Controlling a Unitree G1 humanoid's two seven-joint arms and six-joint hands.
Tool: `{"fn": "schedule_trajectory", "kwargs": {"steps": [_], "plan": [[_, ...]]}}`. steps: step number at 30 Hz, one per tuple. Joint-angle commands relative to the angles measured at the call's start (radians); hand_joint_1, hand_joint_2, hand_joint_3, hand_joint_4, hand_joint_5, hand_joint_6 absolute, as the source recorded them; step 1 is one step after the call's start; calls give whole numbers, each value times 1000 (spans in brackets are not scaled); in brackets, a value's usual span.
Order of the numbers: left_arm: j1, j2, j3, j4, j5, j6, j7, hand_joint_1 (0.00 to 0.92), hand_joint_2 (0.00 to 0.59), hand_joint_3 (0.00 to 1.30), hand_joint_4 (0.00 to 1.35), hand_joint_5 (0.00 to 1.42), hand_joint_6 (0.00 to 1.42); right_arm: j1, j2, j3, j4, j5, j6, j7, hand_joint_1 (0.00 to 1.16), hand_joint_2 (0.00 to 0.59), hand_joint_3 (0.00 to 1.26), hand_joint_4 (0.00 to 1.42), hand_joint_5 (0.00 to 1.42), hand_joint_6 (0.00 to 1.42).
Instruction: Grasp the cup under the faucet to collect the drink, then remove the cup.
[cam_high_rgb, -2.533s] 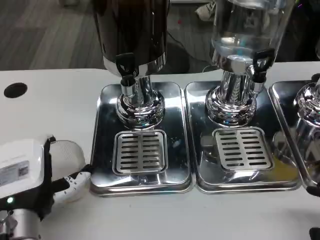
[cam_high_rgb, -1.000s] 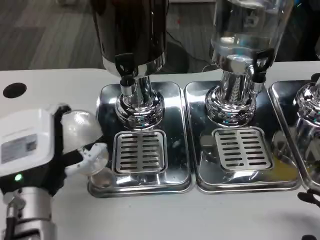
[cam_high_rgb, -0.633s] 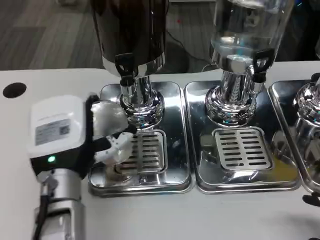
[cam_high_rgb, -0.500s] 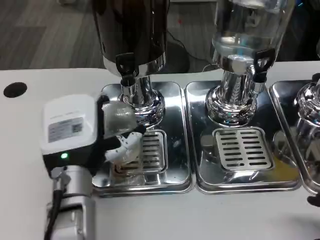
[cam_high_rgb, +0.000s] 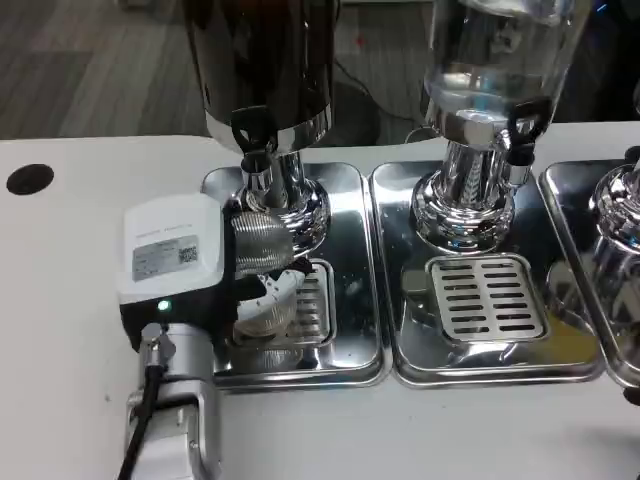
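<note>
Left hand (cam_high_rgb: 185, 262) holds the cup (cam_high_rgb: 260, 265) under the faucet (cam_high_rgb: 252, 140).
Forearm rises from below; fingers (cam_high_rgb: 275, 290) wrap the cup above the grate (cam_high_rgb: 310, 300).

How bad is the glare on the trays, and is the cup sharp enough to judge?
Head view: the chrome trays and pedestals mirror the room with bright highlights, strongest on the left pedestal. The clear cup in the left hand reads soft, its rim hard to separate from reflections. Grates are crisp.

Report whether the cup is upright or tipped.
Upright. The left hand holds the cup with its rim up, over the grate beneath the faucet.
</note>
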Motion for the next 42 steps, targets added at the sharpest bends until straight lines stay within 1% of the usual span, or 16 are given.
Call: {"fn": "schedule_trajectory", "kwargs": {"steps": [1,13,16,21,23,29,34,38,42], "plan": [[-38,-15,-19,25,6,11,34,322,165,410,478,720,928,1,-15,-15,20,24,-20,18,517,406,209,117,118,77],[-73,-35,-22,75,-12,25,62,321,165,402,464,715,920,3,-26,-18,26,62,-30,52,517,406,209,119,118,80],[-75,-38,-24,85,-14,30,65,283,146,378,448,702,909,0,-29,-20,30,70,-31,59,517,406,209,119,118,80],[-77,-41,-20,99,-32,35,56,172,107,323,388,651,823,-8,-32,-22,45,82,-32,77,517,406,215,119,118,81],[-78,-39,-22,101,-35,35,54,144,94,300,352,619,812,-12,-32,-22,50,87,-33,84,517,406,218,119,118,81],[-77,-32,-30,85,-39,39,42,95,75,265,271,562,768,-24,-30,-22,64,95,-34,99,517,406,220,119,118,81],[-56,-26,-37,35,-33,40,42,80,72,235,212,524,740,-32,-25,-20,64,92,-31,107,517,406,220,119,118,81],[2,-1,-37,-89,-31,26,23,50,60,210,173,504,735,-35,-20,-18,62,91,-29,110,517,406,223,120,118,81],[72,34,-19,-227,-37,3,-15,30,55,199,157,493,722,-41,-15,-17,67,89,-22,110,517,406,227,120,118,81]]}}
